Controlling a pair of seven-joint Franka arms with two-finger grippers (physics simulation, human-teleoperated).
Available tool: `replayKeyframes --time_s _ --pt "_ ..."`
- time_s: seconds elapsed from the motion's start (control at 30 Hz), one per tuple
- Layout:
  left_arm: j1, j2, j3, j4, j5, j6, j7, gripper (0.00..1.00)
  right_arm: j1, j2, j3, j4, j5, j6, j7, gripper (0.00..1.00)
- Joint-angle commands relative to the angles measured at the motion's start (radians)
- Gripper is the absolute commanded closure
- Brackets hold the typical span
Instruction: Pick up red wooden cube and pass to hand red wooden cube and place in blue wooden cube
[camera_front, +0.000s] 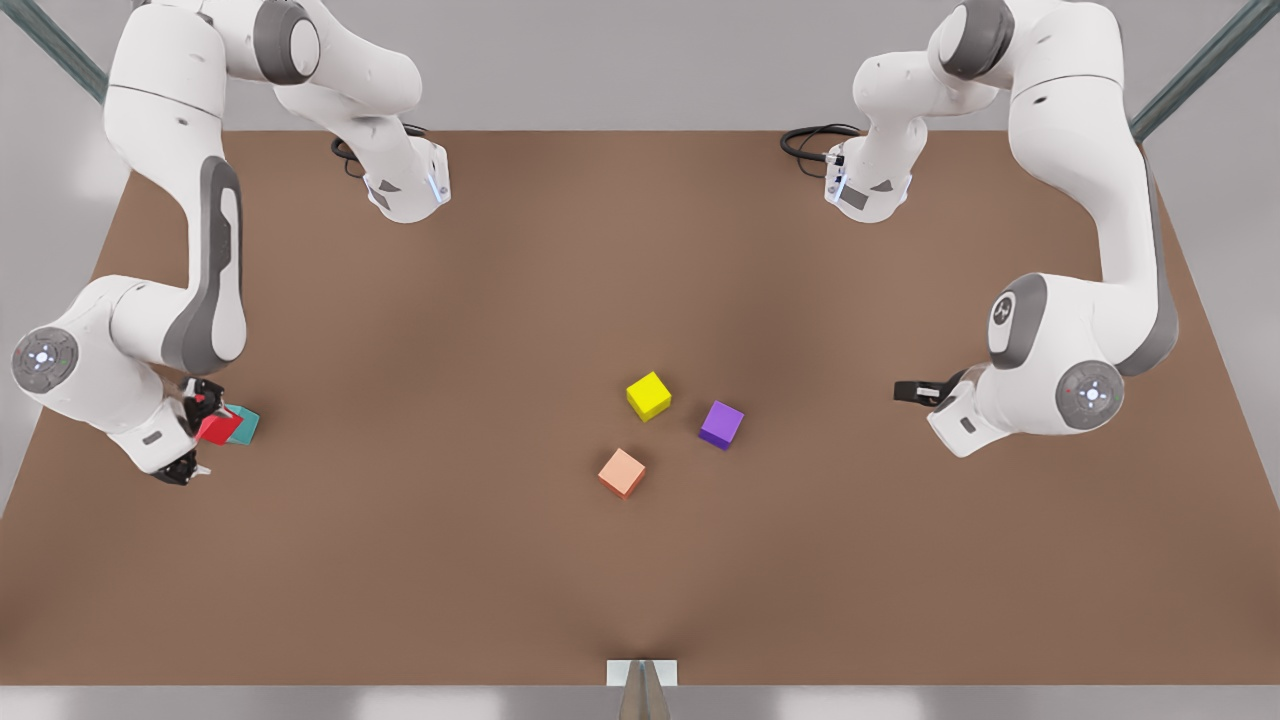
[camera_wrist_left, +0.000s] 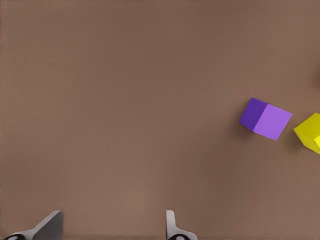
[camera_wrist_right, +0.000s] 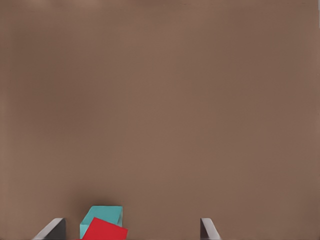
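Front view: red wooden cube (camera_front: 217, 429), bright matte red, tilted, sits on or against blue wooden cube (camera_front: 243, 424), teal, same size, at bench (camera_front: 640, 580) far left. Right tool (camera_front: 190, 430) straddles pair, fingers spread wide, red cube apparently released. Right wrist view: red cube (camera_wrist_right: 104, 229) overlaps teal cube (camera_wrist_right: 102, 216), askew. Judgement: pickup and handover look done; placement near complete, seating uncertain. Left tool (camera_front: 905, 391) waits at right, open, empty, near purple cube (camera_front: 721, 424) and yellow cube (camera_front: 649, 396).

Front camera high overhead facing down on whole table (camera_front: 500, 600); both wrist cameras close, tabletop-facing, only left showing purple cube (camera_front: 721, 424) (camera_wrist_left: 265, 118).
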Motion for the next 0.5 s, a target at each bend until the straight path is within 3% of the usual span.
replayKeyframes --time_s 0.0,0.03,0.07,0.1,0.2,0.23,0.3,0.47 --pt "0.001 -0.001 0.000 0.002 0.019 -0.004 -0.011 0.00 0.074 0.012 0.002 0.084 0.023 -0.508 1.488 0.00" --pt "0.001 -0.012 0.000 0.002 0.019 -0.014 -0.016 0.00 0.107 0.052 0.034 0.174 0.013 -0.516 1.752 0.00" --pt "0.001 -0.034 -0.002 0.033 0.019 -0.073 -0.014 0.00 0.116 0.182 0.039 0.359 0.008 -0.593 1.751 0.00" --pt "0.002 -0.037 -0.002 0.085 0.019 -0.151 -0.014 0.00 0.117 0.209 0.031 0.473 0.005 -0.634 1.751 0.00" --pt "0.002 -0.034 -0.002 0.145 0.021 -0.235 -0.014 0.00 0.071 0.008 0.087 0.469 -0.034 -0.772 1.710 0.00" --pt "0.002 -0.035 0.000 0.145 0.019 -0.235 -0.016 0.00 0.015 -0.058 0.202 0.450 -0.096 -0.798 1.711 0.00" --pt "0.001 -0.035 -0.003 0.143 0.019 -0.246 -0.014 0.00 -0.028 -0.212 0.302 0.355 -0.142 -0.795 1.708 0.00" --pt "0.004 -0.031 -0.003 0.145 0.021 -0.246 -0.014 0.00 -0.030 -0.239 0.304 0.308 -0.138 -0.772 1.710 0.00"
